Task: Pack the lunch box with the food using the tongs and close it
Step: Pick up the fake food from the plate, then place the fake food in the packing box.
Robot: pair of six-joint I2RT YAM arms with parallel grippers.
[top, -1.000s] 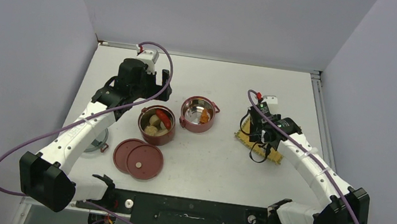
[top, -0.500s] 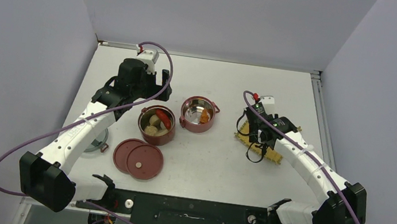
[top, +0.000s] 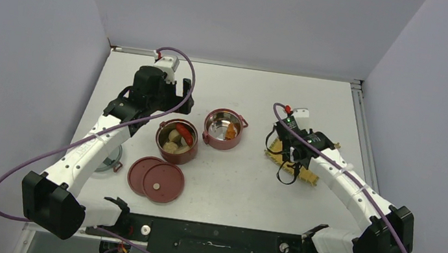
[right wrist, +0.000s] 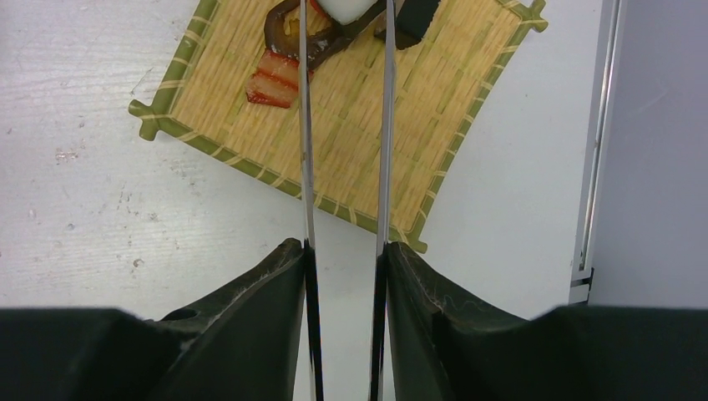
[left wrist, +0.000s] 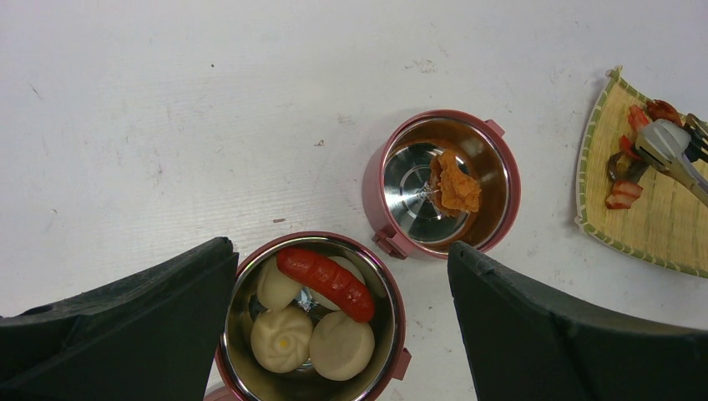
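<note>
The lunch box stands as two open dark-red bowls. The near bowl [left wrist: 313,317] [top: 176,140] holds four cream balls and a red sausage [left wrist: 327,282]. The far bowl [left wrist: 442,192] [top: 224,129] holds an orange bit [left wrist: 456,185]. My left gripper [left wrist: 341,251] [top: 174,110] hangs open above the near bowl, touching nothing. My right gripper [right wrist: 344,246] [top: 293,150] is shut on the silver tongs [right wrist: 305,167], whose two arms run out over the yellow mat [right wrist: 359,159]. The tong tips [left wrist: 668,144] sit at red and dark food pieces [right wrist: 271,88] on the mat.
Two flat dark-red lids [top: 156,179] lie overlapping in front of the near bowl. A pale round thing [top: 110,162] shows partly under the left arm. The table's right rail [right wrist: 597,150] runs close beside the mat.
The right gripper has squeezed the tongs narrower. The left arm has not moved.
</note>
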